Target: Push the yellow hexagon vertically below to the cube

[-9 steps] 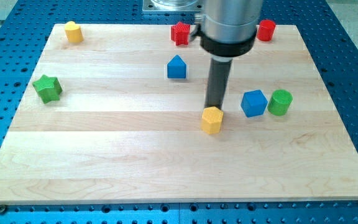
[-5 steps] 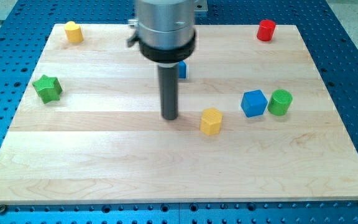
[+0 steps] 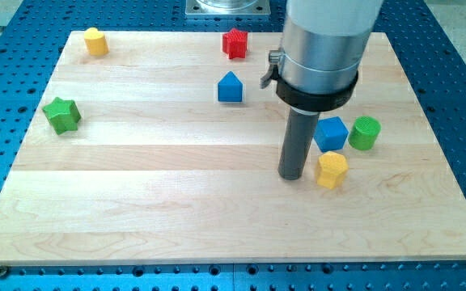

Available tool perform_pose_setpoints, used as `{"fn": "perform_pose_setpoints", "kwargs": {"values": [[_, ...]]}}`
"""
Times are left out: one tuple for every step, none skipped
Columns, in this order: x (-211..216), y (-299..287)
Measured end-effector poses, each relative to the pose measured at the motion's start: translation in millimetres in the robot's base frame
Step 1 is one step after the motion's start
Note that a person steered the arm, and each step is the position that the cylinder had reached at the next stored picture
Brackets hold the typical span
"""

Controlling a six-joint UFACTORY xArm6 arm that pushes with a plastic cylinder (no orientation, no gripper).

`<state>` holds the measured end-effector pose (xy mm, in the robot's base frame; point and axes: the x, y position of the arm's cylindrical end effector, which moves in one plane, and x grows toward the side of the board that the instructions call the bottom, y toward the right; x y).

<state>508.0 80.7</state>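
Note:
The yellow hexagon (image 3: 331,170) lies on the wooden board just below the blue cube (image 3: 331,133), close to it, at the view's right of centre. My tip (image 3: 292,177) rests on the board right beside the hexagon's left side, touching or nearly touching it. The rod rises from there into the large grey arm body above.
A green cylinder (image 3: 365,132) stands right of the blue cube. A blue house-shaped block (image 3: 230,87) and a red block (image 3: 235,43) lie at top centre, a yellow cylinder (image 3: 95,40) at top left, a green star (image 3: 61,114) at left. The arm hides part of the board's top edge left of the top right corner.
My tip swung left of the yellow hexagon, then came back right, and the hexagon slid right and a little down to sit under the blue cube. The red cylinder at top right is now hidden.

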Motion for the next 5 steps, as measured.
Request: {"fn": "perform_pose_setpoints", "kwargs": {"values": [[-5,-15],[11,-32],[11,5],[-6,0],[-9,53]]}}
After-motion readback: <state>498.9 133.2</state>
